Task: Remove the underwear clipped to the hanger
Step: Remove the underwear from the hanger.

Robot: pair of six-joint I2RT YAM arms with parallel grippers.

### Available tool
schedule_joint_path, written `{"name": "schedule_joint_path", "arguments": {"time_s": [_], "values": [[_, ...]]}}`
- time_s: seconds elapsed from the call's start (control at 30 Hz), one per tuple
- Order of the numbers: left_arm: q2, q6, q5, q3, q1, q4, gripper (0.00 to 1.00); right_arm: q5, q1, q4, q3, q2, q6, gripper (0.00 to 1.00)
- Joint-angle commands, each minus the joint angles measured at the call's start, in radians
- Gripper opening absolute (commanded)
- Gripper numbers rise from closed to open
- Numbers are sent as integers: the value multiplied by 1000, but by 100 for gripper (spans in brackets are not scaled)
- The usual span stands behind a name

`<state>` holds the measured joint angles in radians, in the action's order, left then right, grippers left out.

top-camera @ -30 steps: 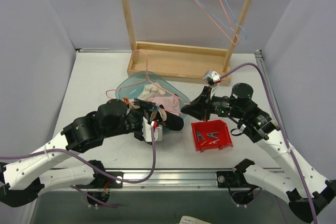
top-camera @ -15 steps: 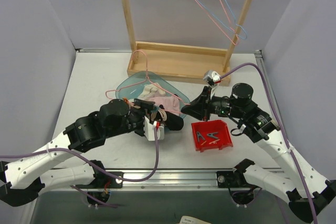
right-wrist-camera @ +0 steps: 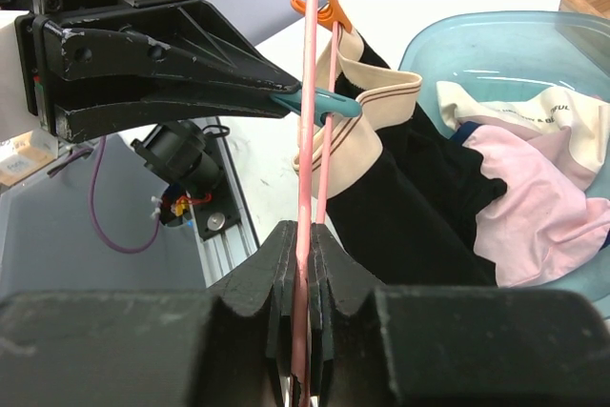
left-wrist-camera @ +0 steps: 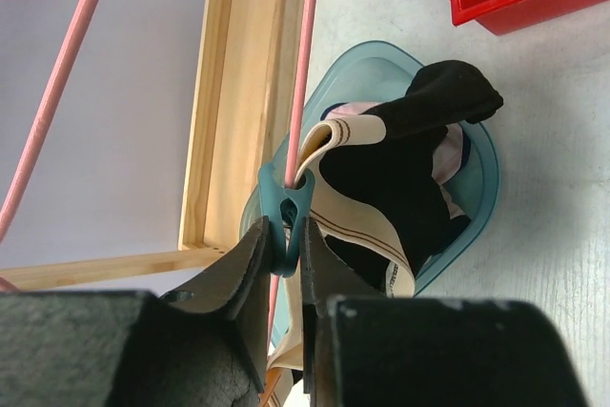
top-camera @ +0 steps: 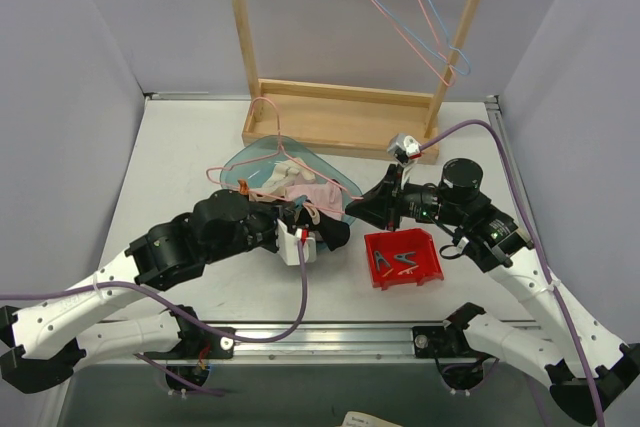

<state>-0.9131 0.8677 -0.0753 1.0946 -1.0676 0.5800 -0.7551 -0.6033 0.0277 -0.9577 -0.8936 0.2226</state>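
A black underwear [left-wrist-camera: 400, 169] with a beige waistband hangs from a pink hanger [left-wrist-camera: 303, 64], pinned by a teal clothespin [left-wrist-camera: 288, 205]. My left gripper [left-wrist-camera: 283, 235] is shut on that clothespin's handle end, one finger on each side. An orange clothespin [right-wrist-camera: 329, 9] clips the waistband farther along the wire. My right gripper [right-wrist-camera: 305, 235] is shut on the pink hanger [right-wrist-camera: 310, 92] wire, just right of the black underwear [right-wrist-camera: 400, 207]. Pale pink underwear [right-wrist-camera: 534, 197] lies in the teal basin [right-wrist-camera: 496, 30]. From above, both grippers meet over the basin's near edge [top-camera: 245, 159].
A red bin [top-camera: 431, 265] holding loose clothespins sits just right of the grippers. A wooden rack [top-camera: 340, 117] stands at the back, with pink and blue wire hangers [top-camera: 420, 22] on its top bar. Grey walls close in on both sides.
My left gripper's jaws have closed from wide open onto the teal clothespin, and the left arm has edged slightly right. The right arm holds still.
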Motion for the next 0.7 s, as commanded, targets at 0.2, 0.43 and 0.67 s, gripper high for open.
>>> {"name": "schedule_joint_path", "arguments": {"time_s": [0.2,0.43,0.67], "values": [[10,-41,-15,97,-5,10,3,39,-4,-46,-46,13,-11,0],[37,-110,60,131,-5,-31,3,85,-4,-32,-50,-24,-28,0],[82,-235,127,149,-5,-90,3,397,-4,18,-78,-18,-11,0]]}}
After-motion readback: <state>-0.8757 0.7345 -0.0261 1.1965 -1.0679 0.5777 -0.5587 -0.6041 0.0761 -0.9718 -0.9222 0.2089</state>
